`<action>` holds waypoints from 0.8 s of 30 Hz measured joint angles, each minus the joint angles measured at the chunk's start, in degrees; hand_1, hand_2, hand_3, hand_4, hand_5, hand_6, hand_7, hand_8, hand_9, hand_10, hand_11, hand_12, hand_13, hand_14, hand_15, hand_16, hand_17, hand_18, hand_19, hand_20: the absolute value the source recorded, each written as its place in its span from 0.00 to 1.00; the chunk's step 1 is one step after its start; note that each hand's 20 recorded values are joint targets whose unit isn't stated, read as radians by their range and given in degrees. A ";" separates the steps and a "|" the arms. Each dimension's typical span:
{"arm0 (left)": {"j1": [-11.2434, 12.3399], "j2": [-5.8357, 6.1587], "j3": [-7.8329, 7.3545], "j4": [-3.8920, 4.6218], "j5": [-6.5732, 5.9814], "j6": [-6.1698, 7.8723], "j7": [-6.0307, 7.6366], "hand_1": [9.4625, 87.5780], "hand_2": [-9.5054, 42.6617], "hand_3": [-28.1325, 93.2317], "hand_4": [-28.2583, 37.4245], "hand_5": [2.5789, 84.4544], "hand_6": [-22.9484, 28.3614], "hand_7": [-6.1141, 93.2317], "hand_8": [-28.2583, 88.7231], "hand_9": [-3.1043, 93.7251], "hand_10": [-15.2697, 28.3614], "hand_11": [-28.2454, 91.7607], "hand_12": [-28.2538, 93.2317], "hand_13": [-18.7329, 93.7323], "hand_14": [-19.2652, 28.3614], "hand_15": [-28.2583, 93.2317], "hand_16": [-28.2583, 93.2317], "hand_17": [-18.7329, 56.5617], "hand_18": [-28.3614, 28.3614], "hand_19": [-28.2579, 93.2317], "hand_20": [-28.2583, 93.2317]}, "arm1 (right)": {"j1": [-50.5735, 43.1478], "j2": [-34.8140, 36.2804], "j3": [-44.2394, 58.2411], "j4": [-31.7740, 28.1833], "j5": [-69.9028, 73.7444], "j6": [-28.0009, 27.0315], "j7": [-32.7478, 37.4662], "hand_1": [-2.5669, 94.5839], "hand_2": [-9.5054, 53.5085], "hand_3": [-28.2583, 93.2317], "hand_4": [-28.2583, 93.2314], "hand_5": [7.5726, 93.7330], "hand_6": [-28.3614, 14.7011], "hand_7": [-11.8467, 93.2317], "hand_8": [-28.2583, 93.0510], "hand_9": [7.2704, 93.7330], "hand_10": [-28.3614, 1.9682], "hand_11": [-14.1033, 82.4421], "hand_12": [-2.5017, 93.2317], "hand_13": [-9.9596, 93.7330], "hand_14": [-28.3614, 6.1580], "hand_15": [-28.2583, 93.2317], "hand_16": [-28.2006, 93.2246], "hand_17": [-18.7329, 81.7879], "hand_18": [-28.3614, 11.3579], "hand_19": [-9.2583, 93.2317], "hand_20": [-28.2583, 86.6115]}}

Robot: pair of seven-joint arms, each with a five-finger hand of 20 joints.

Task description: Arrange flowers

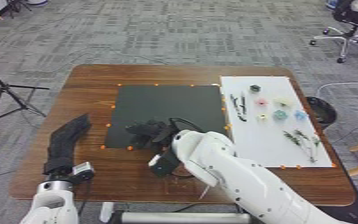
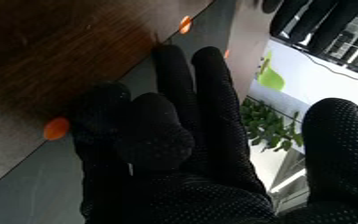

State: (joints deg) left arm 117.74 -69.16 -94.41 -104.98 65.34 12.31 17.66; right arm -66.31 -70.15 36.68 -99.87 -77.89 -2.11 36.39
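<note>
Right hand (image 1: 149, 133): over the near part of the flat black mat (image 1: 162, 102), some fingers straight, others bent, thumb apart. Relaxed, no visible grasp. Green leaves (image 2: 269, 125) beyond its fingers; can't tell if they're part of the set.

Left hand (image 1: 68, 141): left of it, fingers extended, released.

Flowers: all right of the right hand, on the long white sheet (image 1: 246, 137). Near to far from it: thin dark stem-like pieces (image 1: 239, 107), small yellow flower (image 1: 262, 117), pink flower (image 1: 261, 101), pale teal bloom (image 1: 279, 115), slim green sprigs (image 1: 302, 145), blue flower (image 1: 301, 115).

Handling, my read: all light. Petals soft, crush easily; stems stiffer, thin, may roll or slip in fabric gloves. Pinch low on a stem, fingertips only, keep off the heads. Sprigs: take bare stalk below the leaves, else they snag.
</note>
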 measured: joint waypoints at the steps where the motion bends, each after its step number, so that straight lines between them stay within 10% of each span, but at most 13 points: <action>1: 0.00 0.01 0.01 0.00 0.00 0.00 0.00 0.10 0.46 0.82 0.00 0.55 0.55 0.14 0.19 0.48 0.65 0.35 0.34 0.49 0.74 0.35 0.27 0.31 0.72 0.32 0.37 | 0.02 -0.04 -0.04 0.03 0.02 0.02 -0.02 0.23 0.36 0.63 0.15 0.64 0.55 0.18 0.18 0.65 0.45 0.23 0.10 0.88 0.50 0.87 0.50 0.58 0.03 0.89 0.70; 24: -0.60 0.07 0.25 0.19 0.00 -0.11 0.02 0.10 0.46 0.81 0.00 0.56 0.54 0.15 0.19 0.49 0.65 0.36 0.34 0.50 0.74 0.36 0.27 0.32 0.72 0.33 0.37 | 0.87 2.00 0.18 -3.13 0.80 -0.47 -0.41 0.27 0.34 0.61 0.17 0.62 0.49 0.16 0.18 0.62 0.39 0.22 0.10 0.86 0.47 0.88 0.51 0.56 0.01 0.89 0.71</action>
State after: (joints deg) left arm 117.14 -69.08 -94.16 -104.79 65.33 12.19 17.68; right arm -65.43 -68.15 36.85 -103.00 -77.09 -2.58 35.98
